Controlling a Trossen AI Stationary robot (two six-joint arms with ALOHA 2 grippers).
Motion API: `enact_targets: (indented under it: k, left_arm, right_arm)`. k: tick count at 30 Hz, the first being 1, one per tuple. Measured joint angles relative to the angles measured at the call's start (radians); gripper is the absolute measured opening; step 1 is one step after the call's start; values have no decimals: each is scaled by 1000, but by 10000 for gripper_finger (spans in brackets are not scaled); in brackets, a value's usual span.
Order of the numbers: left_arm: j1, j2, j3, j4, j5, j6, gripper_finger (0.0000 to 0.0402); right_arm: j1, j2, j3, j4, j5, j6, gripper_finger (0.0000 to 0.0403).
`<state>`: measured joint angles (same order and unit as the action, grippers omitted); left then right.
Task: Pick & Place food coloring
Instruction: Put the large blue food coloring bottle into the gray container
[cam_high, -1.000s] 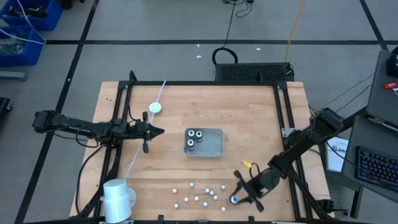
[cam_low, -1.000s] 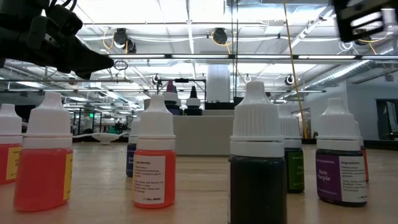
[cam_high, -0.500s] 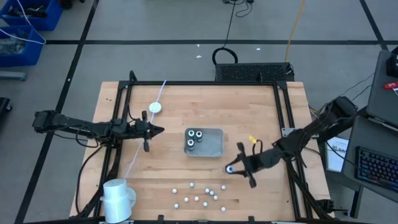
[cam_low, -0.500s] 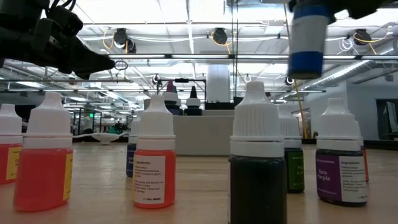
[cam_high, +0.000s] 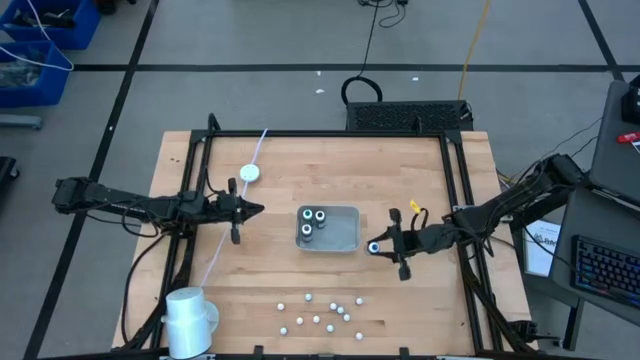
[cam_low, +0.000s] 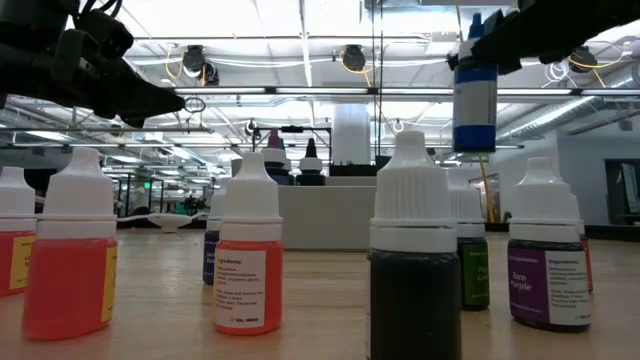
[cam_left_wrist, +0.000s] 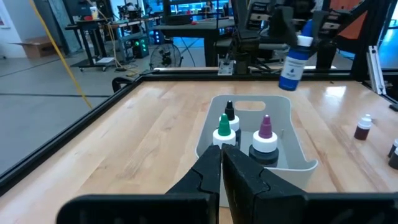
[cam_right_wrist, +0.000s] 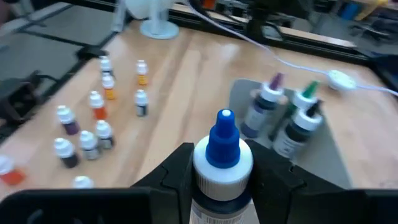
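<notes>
A food coloring bottle (cam_low: 474, 98) with a blue tip and a blue body hangs above the table, just right of the grey tray (cam_high: 346, 240). My right gripper (cam_high: 374, 246) is shut on it. Three more bottles stand upright in the tray: one green-tipped (cam_left_wrist: 222, 127), one purple-tipped (cam_left_wrist: 265, 133) and one black-tipped (cam_left_wrist: 229, 114). My left gripper (cam_high: 258, 210) waits shut, left of the tray and level above the table, touching nothing. My right gripper pinches the bottle between its two fingers at the white collar (cam_right_wrist: 222, 164) just under the blue tip. The fingers come nearly level from the table's right, slanting a little down. The bottle hangs below them, tip up and a little tilted, clear of the table.
Several loose food coloring bottles (cam_high: 320, 312) stand near the table's front edge. A white roll (cam_high: 190, 318) sits at the near left corner. A white disc on a cable (cam_high: 250, 172) lies far left. Black frame rails (cam_high: 460, 200) run along the sides.
My right gripper has gone up and toward the table's far edge, from the loose bottles to a place beside the tray. It has swung round sideways, its tilt much the same. The blue-tipped bottle has come with it, clear of the table.
</notes>
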<state>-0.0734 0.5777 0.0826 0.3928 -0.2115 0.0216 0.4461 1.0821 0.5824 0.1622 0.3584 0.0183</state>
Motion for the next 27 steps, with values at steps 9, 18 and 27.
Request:
enact_targets:
  k: [9, 18, 27]
  left_arm:
    - [0, 0, 0, 0, 0, 0, 21]
    - [0, 0, 0, 0, -1, 0, 21]
    - [0, 0, 0, 0, -3, 7, 21]
  right_arm:
    - [-6, -40, -102, 138, 109, 12, 113]
    - [-7, -40, -122, 155, 74, 56, 119]
    - [-9, -6, -104, 369, -75, -59, 110]
